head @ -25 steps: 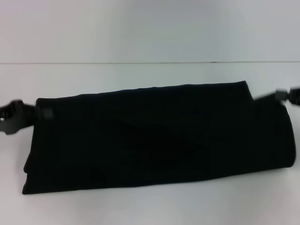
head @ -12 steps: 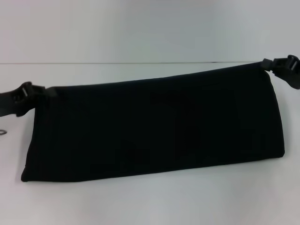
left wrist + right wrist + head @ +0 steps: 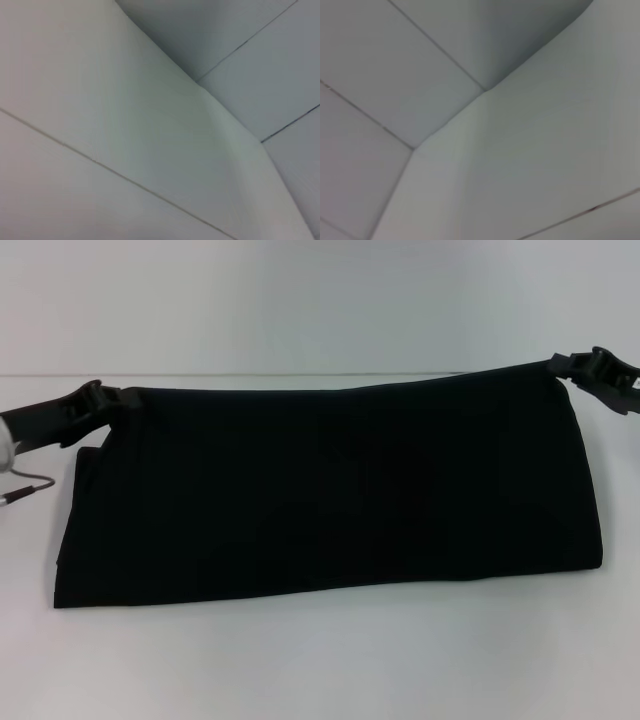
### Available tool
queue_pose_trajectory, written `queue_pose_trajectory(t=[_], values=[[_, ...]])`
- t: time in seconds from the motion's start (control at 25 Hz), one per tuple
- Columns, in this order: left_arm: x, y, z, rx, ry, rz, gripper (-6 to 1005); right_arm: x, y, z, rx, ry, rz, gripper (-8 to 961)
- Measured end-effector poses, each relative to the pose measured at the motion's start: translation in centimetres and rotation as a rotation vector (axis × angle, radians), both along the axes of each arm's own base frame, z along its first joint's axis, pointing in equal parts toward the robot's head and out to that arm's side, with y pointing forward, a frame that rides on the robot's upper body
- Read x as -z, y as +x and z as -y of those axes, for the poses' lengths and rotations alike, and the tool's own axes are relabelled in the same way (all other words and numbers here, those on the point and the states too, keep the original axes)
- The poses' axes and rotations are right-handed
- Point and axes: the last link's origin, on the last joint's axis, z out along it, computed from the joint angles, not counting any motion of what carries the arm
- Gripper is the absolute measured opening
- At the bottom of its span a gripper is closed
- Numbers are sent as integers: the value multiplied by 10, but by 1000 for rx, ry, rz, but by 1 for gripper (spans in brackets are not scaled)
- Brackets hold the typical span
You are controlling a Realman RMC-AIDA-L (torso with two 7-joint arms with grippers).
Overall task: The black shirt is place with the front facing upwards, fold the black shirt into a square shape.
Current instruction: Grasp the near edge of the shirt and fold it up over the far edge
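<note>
Stretching between them, the shirt (image 3: 330, 490) runs left-right; left end effector (image 3: 97, 403) and right end effector (image 3: 590, 370) each pinch an upper corner.

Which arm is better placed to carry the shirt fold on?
Neither alone: the left hand and right hand each grip a far corner of the black shirt, so both should move together.

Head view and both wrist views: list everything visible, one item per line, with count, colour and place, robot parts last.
shirt: one, black, folded into a long band across the table, plain side showing, far edge lifted at both top corners.
table: one, white, under the shirt.
wall: white, behind the table; the wrist views show only pale panels.
left hand: one, black, at the shirt's top left corner.
right hand: one, black, at its top right corner.
</note>
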Motion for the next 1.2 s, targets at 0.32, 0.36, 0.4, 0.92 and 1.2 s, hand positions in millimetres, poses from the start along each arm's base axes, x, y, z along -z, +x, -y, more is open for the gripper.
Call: queue_pose_trajectory(t=[0.32, 0.36, 0.4, 0.92, 1.2], values=[[25, 7, -14, -17, 52, -100, 20, 23, 1, -11, 57, 42, 138, 0], [28, 7, -16, -30, 62, -113, 20, 26, 0, -13, 56, 47, 167, 0], [30, 7, -18, -40, 71, -125, 20, 29, -1, -14, 56, 49, 185, 11], [44, 5, -24, -107, 179, -140, 294, 41, -6, -24, 52, 80, 336, 264], [42, -14, -17, -173, 193, -188, 467, 40, 2, -14, 50, 83, 284, 553]])
